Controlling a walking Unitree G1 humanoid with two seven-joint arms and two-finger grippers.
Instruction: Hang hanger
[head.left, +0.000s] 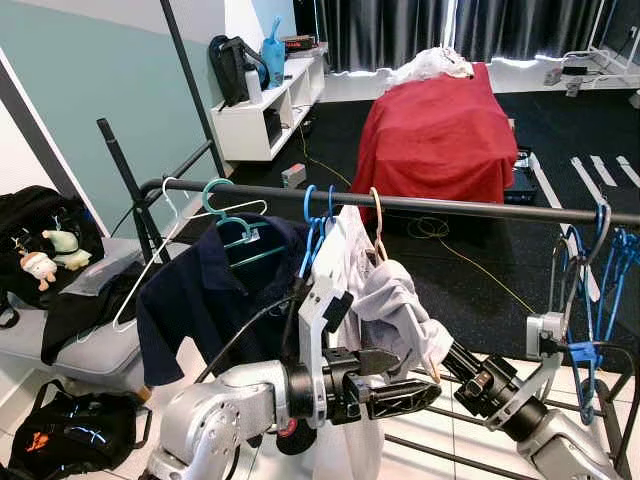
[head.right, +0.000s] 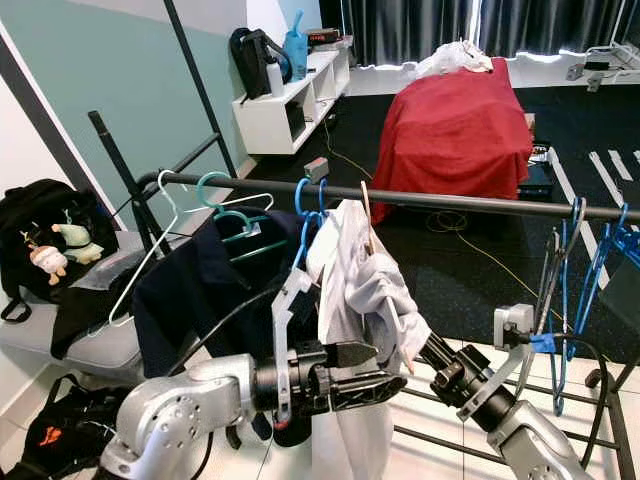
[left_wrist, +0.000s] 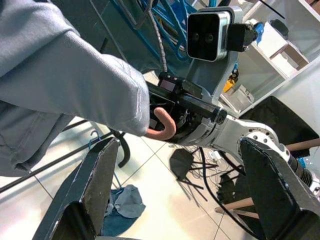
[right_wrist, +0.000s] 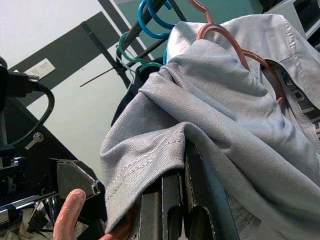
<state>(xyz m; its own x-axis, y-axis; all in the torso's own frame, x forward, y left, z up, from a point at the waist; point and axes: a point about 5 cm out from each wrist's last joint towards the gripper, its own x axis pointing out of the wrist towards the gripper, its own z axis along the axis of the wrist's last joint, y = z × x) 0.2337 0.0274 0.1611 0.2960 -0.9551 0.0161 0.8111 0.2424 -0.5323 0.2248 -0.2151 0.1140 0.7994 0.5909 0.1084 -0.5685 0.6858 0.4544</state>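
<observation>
The pink plastic hanger (head.left: 376, 215) carrying the pale grey shirt (head.left: 395, 305) is hooked on the dark metal rail (head.left: 470, 206). The right gripper (right_wrist: 172, 200) is clamped on the shirt's lower edge, while the left gripper (left_wrist: 175, 195) has its fingers apart below. If the right arm pulls away without releasing, the shirt may slide off or drag the hook from the rail.

Pink hanger (right_wrist: 235, 47) on rail (head.left: 450, 206), carrying grey shirt (head.left: 400, 305).
Hook is over the rail just beside the blue hangers (head.left: 315, 215). The shirt drapes crumpled and lopsided; one curved pink hanger end protrudes bare below the sleeve hem.
</observation>
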